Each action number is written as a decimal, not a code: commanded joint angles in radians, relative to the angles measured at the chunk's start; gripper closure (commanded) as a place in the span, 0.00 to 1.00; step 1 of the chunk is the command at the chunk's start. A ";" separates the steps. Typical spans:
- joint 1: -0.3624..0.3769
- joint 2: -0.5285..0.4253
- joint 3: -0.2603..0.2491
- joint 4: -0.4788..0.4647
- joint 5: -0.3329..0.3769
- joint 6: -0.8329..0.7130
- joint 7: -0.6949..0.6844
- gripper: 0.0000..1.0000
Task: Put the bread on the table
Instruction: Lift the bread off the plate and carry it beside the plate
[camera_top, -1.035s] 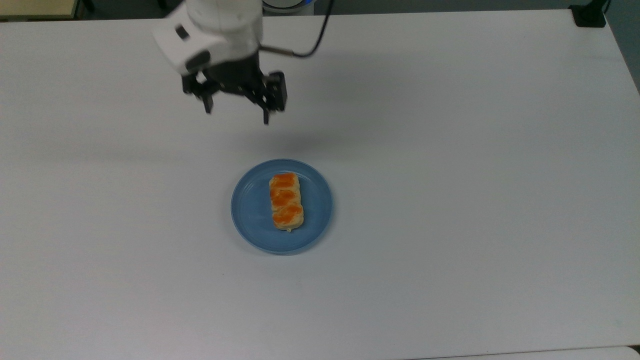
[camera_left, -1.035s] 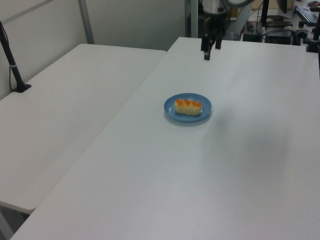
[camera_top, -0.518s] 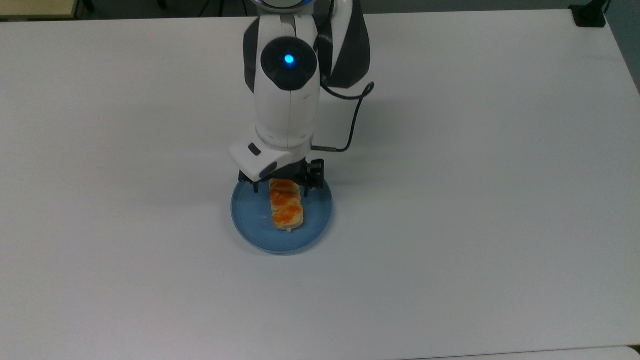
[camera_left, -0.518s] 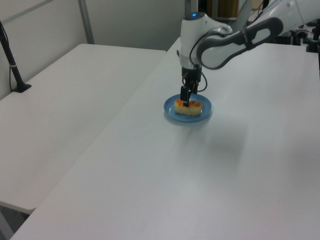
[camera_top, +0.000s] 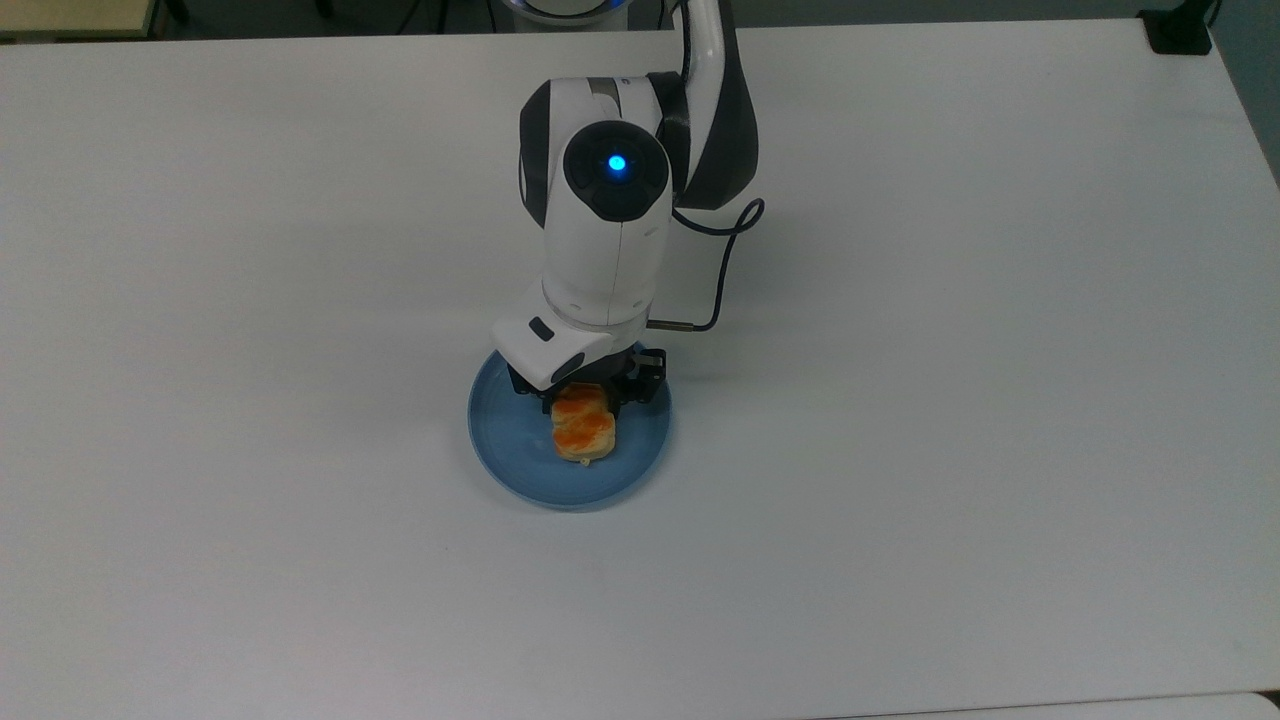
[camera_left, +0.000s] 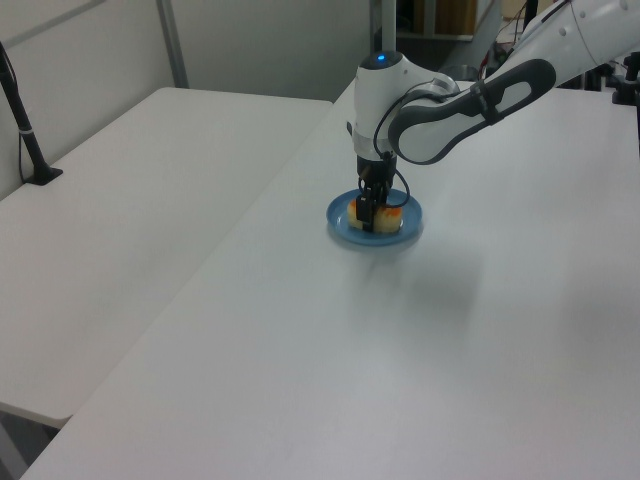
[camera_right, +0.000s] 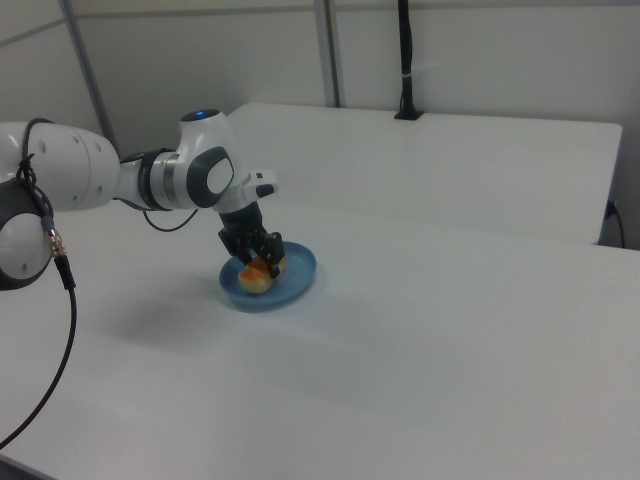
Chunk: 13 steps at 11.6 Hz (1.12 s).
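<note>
The bread (camera_top: 583, 433) lies on the blue plate (camera_top: 510, 440), and the plate sits near the middle of the white worktop (camera_top: 950, 400). The loaf rests roughly across the plate's centre, its tan sides and orange-glazed top showing in the top view on the side away from the arm. In the right view its tan end (camera_right: 256, 279) pokes out below the black fingers, toward the plate's near rim (camera_right: 290, 290).

The pincer (camera_top: 585, 392) is down over the plate, around the middle of the bread. Its black fingers (camera_top: 627, 378) stand on either side of the loaf, one to each long side as the top view shows it. From the left view the pincer (camera_left: 371, 212) comes straight down onto the plate (camera_left: 341, 222), with the bread (camera_left: 393, 214) showing orange just beside it. Whether the fingers press the loaf or merely straddle it I cannot tell from where I stand; the wrist housing hides the contact.

The white arm (camera_top: 610, 230) reaches over the worktop to the plate, a blue light glowing on its top joint. A thin black cable (camera_top: 722, 270) loops out beside the wrist, above the plate's far edge.

A second white worktop (camera_left: 130, 190) stands alongside, well away from the plate.
</note>
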 joint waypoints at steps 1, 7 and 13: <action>-0.009 -0.093 -0.007 0.000 -0.005 0.005 0.004 0.47; 0.207 -0.060 -0.014 0.052 0.006 0.005 0.155 0.42; 0.292 0.064 -0.009 0.084 -0.002 0.012 0.237 0.26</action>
